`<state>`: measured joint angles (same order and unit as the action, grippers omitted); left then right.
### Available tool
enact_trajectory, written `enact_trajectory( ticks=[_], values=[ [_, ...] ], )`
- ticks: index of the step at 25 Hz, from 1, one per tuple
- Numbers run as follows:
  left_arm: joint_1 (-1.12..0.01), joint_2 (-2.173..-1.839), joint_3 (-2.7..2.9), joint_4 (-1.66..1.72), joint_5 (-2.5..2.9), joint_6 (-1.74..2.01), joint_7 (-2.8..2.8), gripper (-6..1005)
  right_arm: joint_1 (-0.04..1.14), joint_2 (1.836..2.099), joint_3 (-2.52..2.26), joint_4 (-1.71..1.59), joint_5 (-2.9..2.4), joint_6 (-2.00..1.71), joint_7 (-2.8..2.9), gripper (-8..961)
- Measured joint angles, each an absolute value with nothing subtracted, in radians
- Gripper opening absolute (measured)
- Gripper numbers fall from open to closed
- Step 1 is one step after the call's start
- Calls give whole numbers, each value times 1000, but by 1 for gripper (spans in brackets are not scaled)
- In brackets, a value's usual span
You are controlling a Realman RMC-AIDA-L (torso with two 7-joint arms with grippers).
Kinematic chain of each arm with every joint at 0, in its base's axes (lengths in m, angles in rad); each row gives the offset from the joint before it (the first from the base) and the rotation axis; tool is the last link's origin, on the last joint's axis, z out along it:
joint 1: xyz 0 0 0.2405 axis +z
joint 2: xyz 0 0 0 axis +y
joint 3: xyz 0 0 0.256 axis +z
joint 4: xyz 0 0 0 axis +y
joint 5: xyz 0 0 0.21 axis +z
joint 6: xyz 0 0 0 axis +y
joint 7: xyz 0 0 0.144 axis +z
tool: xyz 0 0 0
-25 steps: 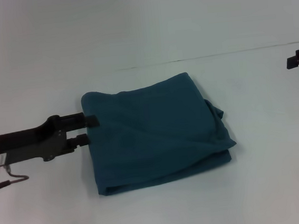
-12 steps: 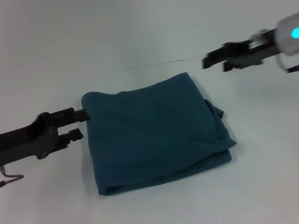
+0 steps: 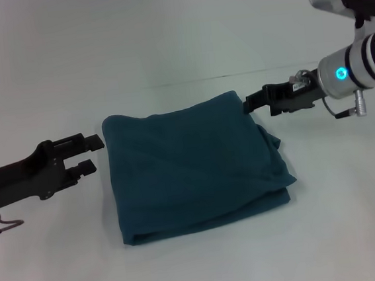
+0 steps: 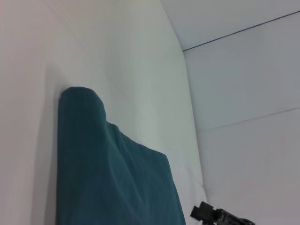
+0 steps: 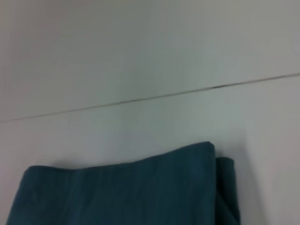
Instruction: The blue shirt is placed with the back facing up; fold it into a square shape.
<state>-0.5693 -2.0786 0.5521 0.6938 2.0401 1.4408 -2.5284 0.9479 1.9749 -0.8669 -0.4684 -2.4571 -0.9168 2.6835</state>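
White tabletop, shirt centre. Blue shirt lies as a near-square folded stack, some layers bulging out at 3 o'clock. Left gripper at 9 o'clock, jaws spread, just clear of the edge. Right gripper at 1 o'clock, by the far corner, probably to tidy it; jaws open.

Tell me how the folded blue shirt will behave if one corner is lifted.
The blue shirt is probably floppy: its edges sag and wrinkle. The stacked layers would likely peel apart, since a loose flap already bulges at its right side. It looks light.
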Motion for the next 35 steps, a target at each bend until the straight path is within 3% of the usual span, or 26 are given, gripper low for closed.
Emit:
enact_trajectory(
  ticks=[11, 26, 35],
  values=[
    [-567, -2085, 552, 674, 2039, 1427, -2516, 645, 956, 2029, -871, -450, -2449, -838, 2682, 704],
    [-573, -2085, 559, 670, 2039, 1411, -2513, 645, 965, 2031, -867, -445, -2447, -825, 2693, 625],
    [-571, -2085, 559, 670, 2039, 1404, -2511, 645, 970, 2029, -869, -438, -2447, -822, 2692, 231]
  ],
)
